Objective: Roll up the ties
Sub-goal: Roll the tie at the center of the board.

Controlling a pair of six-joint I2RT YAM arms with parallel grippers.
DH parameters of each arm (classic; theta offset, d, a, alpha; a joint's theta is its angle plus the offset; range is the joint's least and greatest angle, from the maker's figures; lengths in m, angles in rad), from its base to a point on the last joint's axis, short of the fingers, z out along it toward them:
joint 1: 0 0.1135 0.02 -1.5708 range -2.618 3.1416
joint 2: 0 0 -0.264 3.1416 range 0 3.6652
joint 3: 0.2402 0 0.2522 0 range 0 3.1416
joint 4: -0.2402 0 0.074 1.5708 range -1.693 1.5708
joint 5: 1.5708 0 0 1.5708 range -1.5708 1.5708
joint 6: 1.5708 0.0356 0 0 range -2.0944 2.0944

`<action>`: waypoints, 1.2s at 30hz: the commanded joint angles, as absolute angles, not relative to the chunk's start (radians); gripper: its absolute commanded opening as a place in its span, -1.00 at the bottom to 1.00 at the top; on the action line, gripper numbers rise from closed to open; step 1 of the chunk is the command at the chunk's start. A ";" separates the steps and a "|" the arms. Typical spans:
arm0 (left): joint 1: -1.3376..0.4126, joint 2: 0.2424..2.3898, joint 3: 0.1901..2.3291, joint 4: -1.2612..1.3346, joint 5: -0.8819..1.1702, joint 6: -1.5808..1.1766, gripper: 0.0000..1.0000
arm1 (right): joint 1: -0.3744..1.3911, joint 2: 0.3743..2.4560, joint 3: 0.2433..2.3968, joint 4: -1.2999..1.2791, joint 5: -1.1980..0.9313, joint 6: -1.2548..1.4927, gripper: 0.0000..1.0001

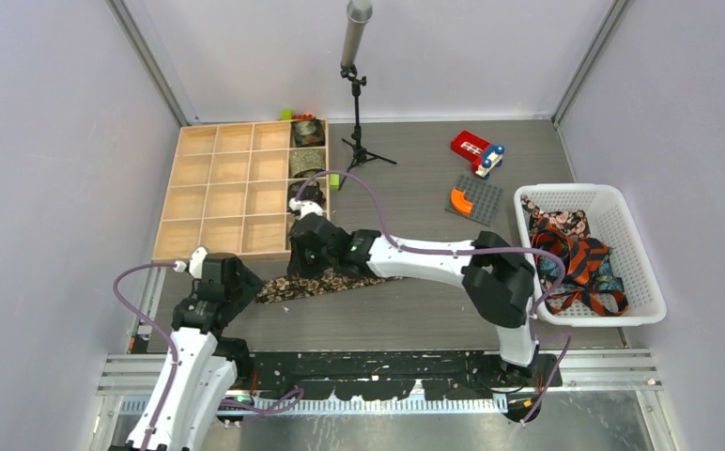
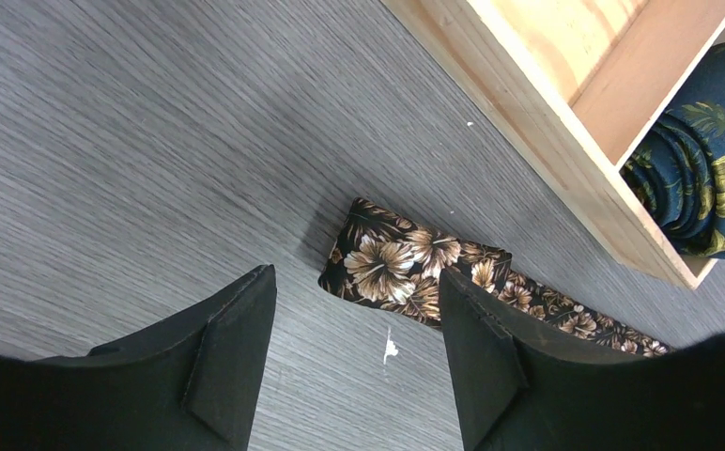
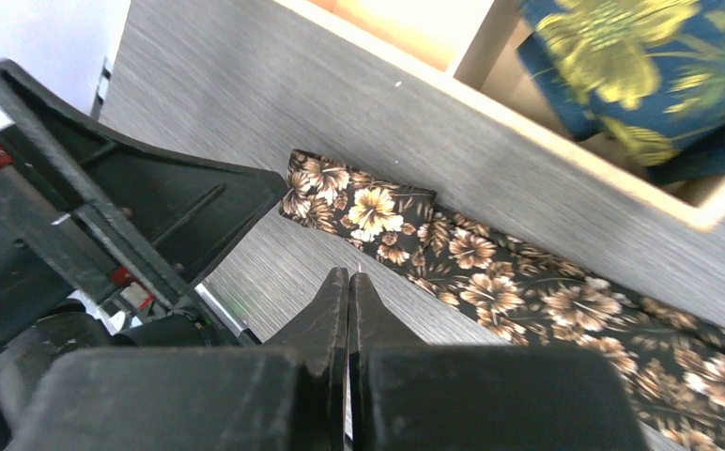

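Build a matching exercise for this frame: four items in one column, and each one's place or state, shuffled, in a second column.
1. brown floral fabric tie
2. navy-and-yellow floral rolled tie
3. red-orange striped tie
4. right gripper

A. in the white plastic basket
B. shut
C. lying on the grey table
D. in a compartment of the wooden tray

Pairs: 1-C, 2-D, 3-A, 4-B

A wooden compartment box (image 1: 216, 193) sits far left on the table (image 1: 415, 310), a microphone (image 1: 356, 36) on a black tripod just beside its far right corner. Further right lie a red toy block (image 1: 470, 145) and a grey baseplate (image 1: 483, 205) bearing an orange curved piece (image 1: 460, 200). A white plastic basket (image 1: 570, 190) stands at the right edge.
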State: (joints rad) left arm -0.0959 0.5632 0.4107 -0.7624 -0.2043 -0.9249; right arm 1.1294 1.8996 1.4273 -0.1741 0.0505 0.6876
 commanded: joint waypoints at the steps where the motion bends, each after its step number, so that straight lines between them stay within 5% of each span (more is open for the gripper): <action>1: -0.091 0.567 0.412 -0.739 -0.204 -0.941 0.30 | 1.138 1.983 1.515 -0.185 -0.041 0.699 -0.99; 36: -0.122 0.684 0.291 -0.490 -0.138 -0.899 -0.12 | 1.102 2.170 1.473 -0.159 -0.071 0.691 -0.99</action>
State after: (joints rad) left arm -0.1177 0.7094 0.3168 -0.5686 -0.1509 -0.8909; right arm 1.0992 2.1754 1.5070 -0.1226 -0.0837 0.6922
